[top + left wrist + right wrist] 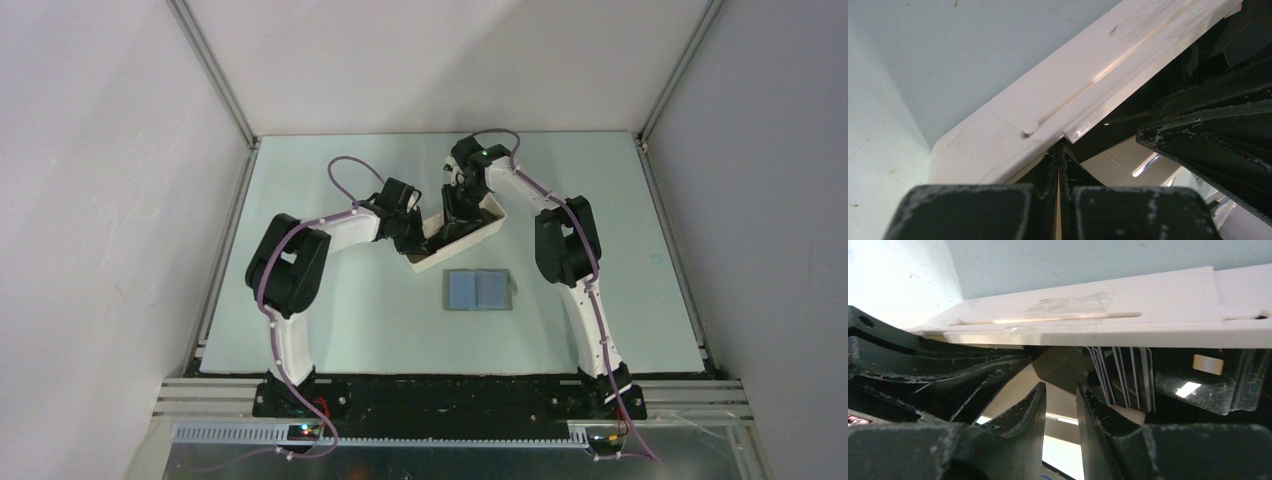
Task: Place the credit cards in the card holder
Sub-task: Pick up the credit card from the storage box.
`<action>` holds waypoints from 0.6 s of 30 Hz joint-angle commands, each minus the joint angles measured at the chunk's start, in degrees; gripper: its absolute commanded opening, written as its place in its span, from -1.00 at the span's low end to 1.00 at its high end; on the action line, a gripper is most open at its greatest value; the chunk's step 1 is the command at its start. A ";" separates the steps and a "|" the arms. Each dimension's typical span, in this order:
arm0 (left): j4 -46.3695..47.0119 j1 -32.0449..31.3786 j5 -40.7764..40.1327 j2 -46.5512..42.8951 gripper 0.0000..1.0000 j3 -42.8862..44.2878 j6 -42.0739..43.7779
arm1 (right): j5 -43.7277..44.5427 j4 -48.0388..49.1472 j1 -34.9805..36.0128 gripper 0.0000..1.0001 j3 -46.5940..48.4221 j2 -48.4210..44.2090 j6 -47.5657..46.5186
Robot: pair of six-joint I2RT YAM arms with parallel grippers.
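Two black two-finger grippers meet at one long white plastic tray (472, 240), which lies askew on the pale blue-green table (330, 320). The left gripper (1059, 165) is at the tray's left end, shut on nothing, fingertips down inside against the wall – only a thin pale sliver shows between the fingers (1040, 175). The right gripper (1060, 389) reaches down inside the tray from its far side, jaws parted, with the pale tray floor showing through the gap and nothing seen between them. Just to the right of those jaws, still inside the tray, stand the thin dark credit cards (1120, 377), packed on edge; another dark card with a gold chip leans beside them, toward the tray's right end. The small flat grey-green card holder (478, 290) lies on the table just in front of the tray – unfolded, blue-grey inside facing up, apart from both grippers.
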 commanded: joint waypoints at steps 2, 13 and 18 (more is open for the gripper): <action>1.50 -0.91 -1.07 4.61 -1.00 -3.15 0.38 | -8.83 3.08 -0.14 -0.40 1.12 0.19 1.05; 1.54 -0.91 -0.92 4.79 -1.00 -3.24 0.49 | -16.14 13.71 -2.36 -0.56 -7.94 -8.76 7.27; 1.61 -0.91 -0.80 4.78 -1.00 -3.24 0.64 | -1.87 8.41 -2.23 -0.19 -5.73 -7.97 3.06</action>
